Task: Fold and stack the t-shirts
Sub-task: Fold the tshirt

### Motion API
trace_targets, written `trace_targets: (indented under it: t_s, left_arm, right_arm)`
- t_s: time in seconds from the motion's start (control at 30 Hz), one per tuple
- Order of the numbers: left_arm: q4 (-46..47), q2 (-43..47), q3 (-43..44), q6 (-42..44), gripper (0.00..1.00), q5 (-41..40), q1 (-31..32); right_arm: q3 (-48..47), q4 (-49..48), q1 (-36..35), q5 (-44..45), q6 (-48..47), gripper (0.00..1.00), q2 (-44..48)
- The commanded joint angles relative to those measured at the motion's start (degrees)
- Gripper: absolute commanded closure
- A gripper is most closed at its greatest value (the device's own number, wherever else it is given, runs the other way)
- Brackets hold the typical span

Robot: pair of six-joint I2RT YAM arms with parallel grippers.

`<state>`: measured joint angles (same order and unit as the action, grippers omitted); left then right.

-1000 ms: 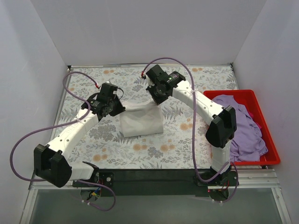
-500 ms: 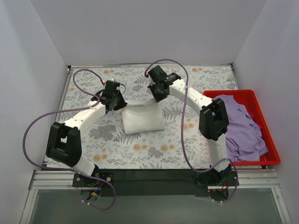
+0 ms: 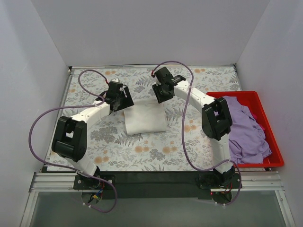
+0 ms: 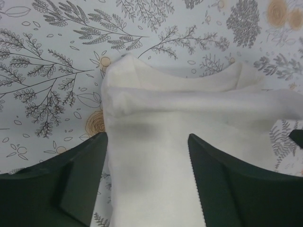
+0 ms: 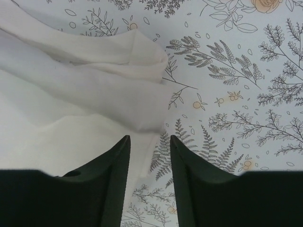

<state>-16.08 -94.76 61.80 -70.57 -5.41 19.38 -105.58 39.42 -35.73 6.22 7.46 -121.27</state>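
Top external: lavender t-shirt (image 3: 248, 130) heaped in red bin (image 3: 236, 93); left gripper (image 4: 147, 138), right gripper (image 5: 149, 139) both parted, straddling white t-shirt's (image 3: 144, 119) far corners

Lab: white-walled robot booth (image 3: 151, 33)

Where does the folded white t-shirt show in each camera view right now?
Top external: the white t-shirt lies mid-table, a folded rectangle.
Left wrist: it fills the centre, running down to the bottom edge.
Right wrist: it covers the upper left.
Shared landmark: the floral tablecloth beneath it.
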Motion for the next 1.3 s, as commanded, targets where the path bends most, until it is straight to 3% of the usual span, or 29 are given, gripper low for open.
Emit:
trace_targets:
  t_s: [0.0, 0.13, 0.27, 0.3, 0.4, 0.53, 0.73, 0.87, 1.07, 1.2, 1.27]
  left_arm:
    - [2.98, 6.16, -0.89, 2.71, 0.33, -1.01, -0.39]
    - [5.08, 11.6, -5.45, 4.64, 0.28, 3.9, -0.13]
    - [7.98, 10.83, -8.1, 6.58, 0.42, 8.74, 0.05]
    - [8.25, 10.13, -7.49, 7.02, 0.49, 9.01, 0.05]
    - [9.39, 5.39, -4.34, 7.46, 0.6, 8.49, -0.3]
    - [9.83, -2.08, 1.37, 7.28, 0.66, 10.24, -1.97]
    - [11.15, -15.07, 8.77, 6.32, 0.65, 15.34, -4.17]
    - [10.28, -20.02, 11.84, 5.62, 0.64, 17.62, -4.7]
    - [9.4, -12.93, 11.15, 5.18, 0.59, 16.4, -4.87]
    - [9.31, -7.03, 8.7, 3.16, 0.49, 15.69, -4.87]
    - [9.31, -4.66, 6.68, 2.02, 0.48, 15.43, -4.87]
  right_arm:
    - [3.96, -6.62, 0.04, -2.79, -0.6, 0.58, 7.35]
    - [11.79, -13.31, 0.39, -8.04, -3.76, 0.54, 11.93]
    - [14.44, -16.56, 0.66, -18.93, -6.57, 0.54, 10.8]
    - [14.18, -17.26, 0.66, -20.09, -6.76, 0.54, 10.19]
    - [13.3, -19.72, 1.62, -25.72, -6.59, 0.55, 7.46]
    - [10.93, -22.89, 4.51, -31.17, -4.92, 0.56, 3.25]
    - [6.36, -27.98, 9.87, -36.36, 1.3, 0.56, -5.45]
    - [8.19, -31.94, 12.87, -39.25, 5.71, 0.56, -8.54]
    - [9.51, -33.7, 14.1, -45.05, 8.08, 0.56, -4.51]
    - [12.15, -40.53, 14.02, -50.5, 13.88, 0.56, -1.25]
    - [14.07, -43.45, 13.93, -53.92, 16.43, 0.56, 0.5]
